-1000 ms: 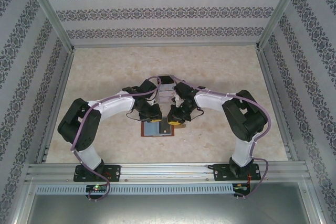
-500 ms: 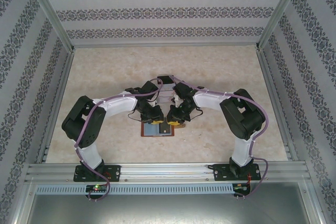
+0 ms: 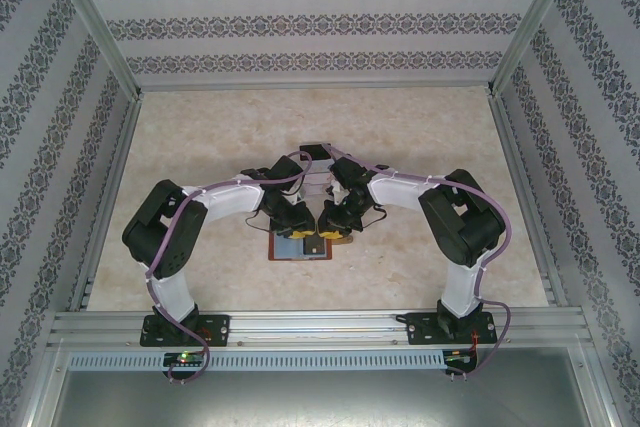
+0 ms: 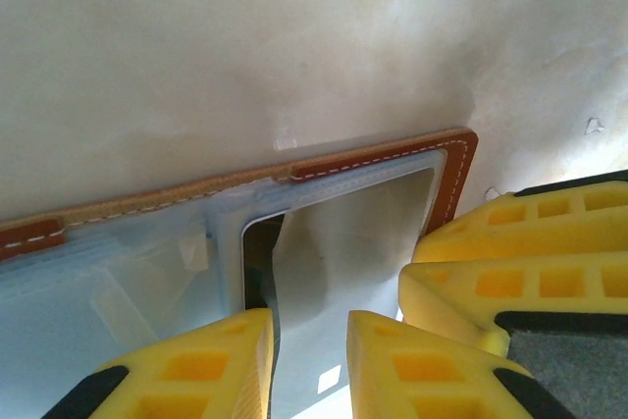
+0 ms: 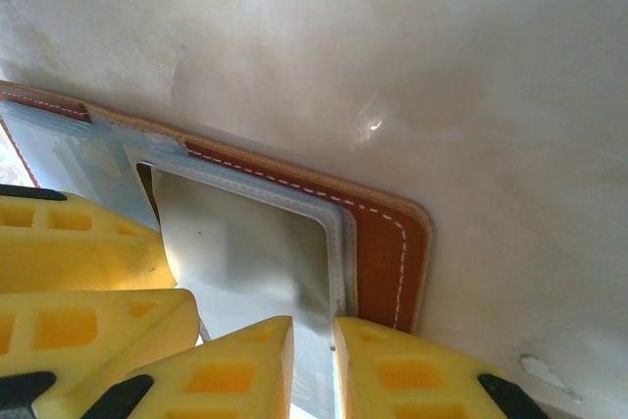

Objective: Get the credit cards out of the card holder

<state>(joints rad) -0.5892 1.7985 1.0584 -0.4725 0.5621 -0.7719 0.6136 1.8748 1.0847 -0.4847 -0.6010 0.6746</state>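
I see the pale marbled desk [image 3: 420, 137] with both arms bent inward over the card holder [image 3: 298, 249], a flat brown stitched-leather wallet lying open near the middle, partly hidden under them. Since a second ago the left elbow has swung inward, while the wallet has stayed put. A smooth pale grey credit card [image 4: 343, 242] sits in its grey-blue pocket. My left tool [image 4: 309, 365] stands slightly open over it. The right tool [image 5: 314, 370] shows a slim gap, and I cannot tell whether it pinches anything.

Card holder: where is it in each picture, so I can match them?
Top external: card holder just below picture centre.
Left wrist: card holder spans the middle and lower left.
Right wrist: card holder runs from upper left to lower centre.
Shared landmark: its brown leather border.
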